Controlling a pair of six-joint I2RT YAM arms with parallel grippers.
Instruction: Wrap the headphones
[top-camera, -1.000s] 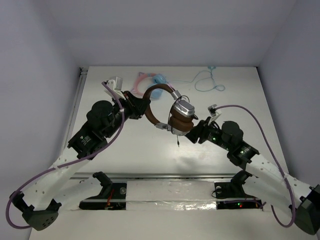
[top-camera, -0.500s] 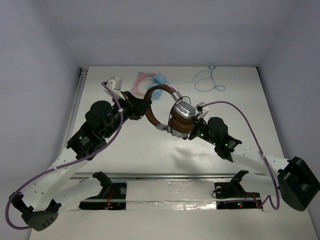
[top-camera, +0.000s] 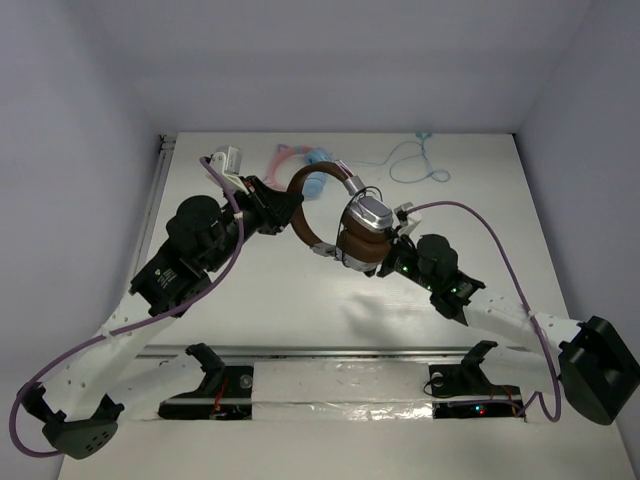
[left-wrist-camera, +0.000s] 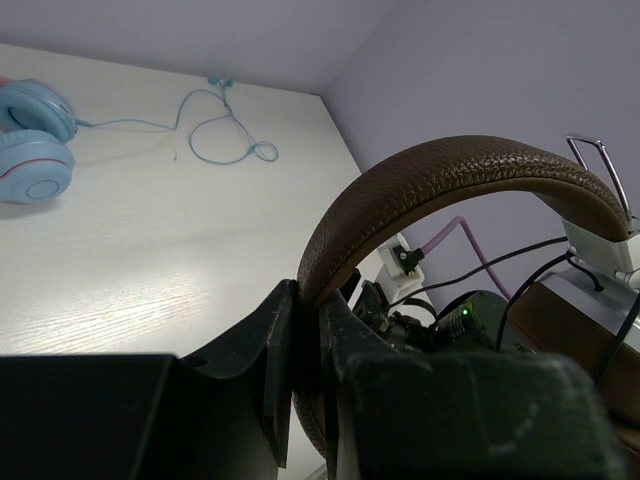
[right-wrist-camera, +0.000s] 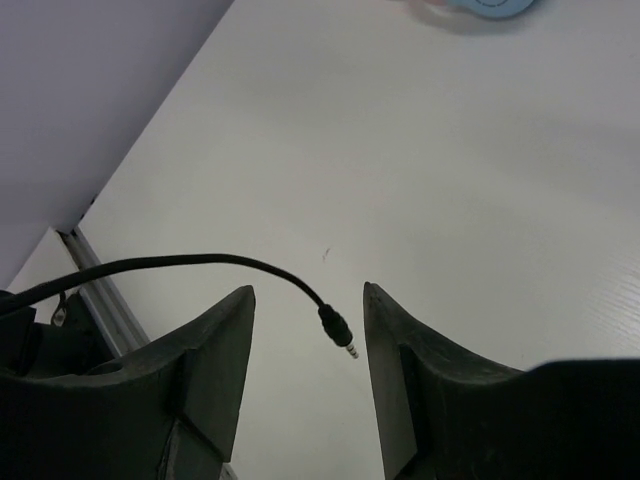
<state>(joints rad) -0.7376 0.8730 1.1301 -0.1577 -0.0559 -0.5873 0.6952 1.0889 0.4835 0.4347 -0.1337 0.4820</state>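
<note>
Headphones are held up by the clamped left hand so the plug hangs ungripped within the parted right hand.

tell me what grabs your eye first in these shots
The brown and silver headphones hang lifted above the middle of the table, the left gripper clamped on their headband. Beside the ear cups, the right gripper stands open, the black cable plug dangling between its fingers, ungripped. A pink and blue pair lies at the far edge.
</note>
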